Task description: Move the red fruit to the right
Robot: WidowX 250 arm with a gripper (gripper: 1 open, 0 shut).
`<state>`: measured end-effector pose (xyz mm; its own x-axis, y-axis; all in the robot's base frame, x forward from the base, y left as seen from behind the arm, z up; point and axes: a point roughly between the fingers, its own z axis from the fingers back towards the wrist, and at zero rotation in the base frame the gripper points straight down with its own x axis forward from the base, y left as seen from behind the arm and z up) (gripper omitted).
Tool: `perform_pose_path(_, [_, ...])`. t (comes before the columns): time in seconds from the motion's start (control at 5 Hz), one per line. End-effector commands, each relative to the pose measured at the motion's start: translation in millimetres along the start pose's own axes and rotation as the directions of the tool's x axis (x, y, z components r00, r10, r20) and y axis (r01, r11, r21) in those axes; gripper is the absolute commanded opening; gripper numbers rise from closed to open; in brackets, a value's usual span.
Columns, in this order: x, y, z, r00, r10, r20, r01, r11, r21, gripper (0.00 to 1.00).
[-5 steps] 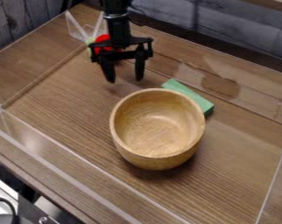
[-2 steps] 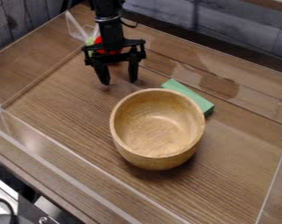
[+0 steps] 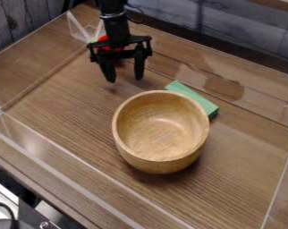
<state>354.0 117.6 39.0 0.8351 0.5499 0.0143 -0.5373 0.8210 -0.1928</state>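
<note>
A small patch of bright red, the red fruit (image 3: 100, 41), shows at the back left of the wooden table, mostly hidden behind the gripper's black body. My gripper (image 3: 122, 72) hangs just in front of it and to its right, fingers pointing down at the table. The fingers (image 3: 109, 72) are spread apart with nothing between them. I cannot tell whether the gripper touches the fruit.
A large wooden bowl (image 3: 122, 134) stands in the middle of the table, in front of and to the right of the gripper. A green sponge (image 3: 198, 97) lies behind the bowl's right rim. Clear plastic walls (image 3: 27, 139) edge the table.
The gripper shifted slightly left and then back to the right, staying open. The red patch, bowl and sponge have not moved.
</note>
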Motion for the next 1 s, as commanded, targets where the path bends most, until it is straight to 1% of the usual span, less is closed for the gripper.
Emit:
perform_pose_path(0.0, [7.1, -6.3, 38.9, 0.997, -0.021, 0.08, 0.023, 0.999, -0.022, 0.0])
perform_pose_path(0.2, [4.2, -5.4, 49.4, 0.997, -0.026, 0.077, 0.028, 0.999, -0.026, 0.0])
perform_pose_path(0.6, [-24.3, -10.2, 60.4, 0.997, 0.004, 0.078, -0.001, 1.0, -0.029, 0.0])
perform_pose_path(0.8, [-29.5, -13.8, 65.8, 0.997, -0.045, 0.066, 0.047, 0.998, -0.028, 0.0])
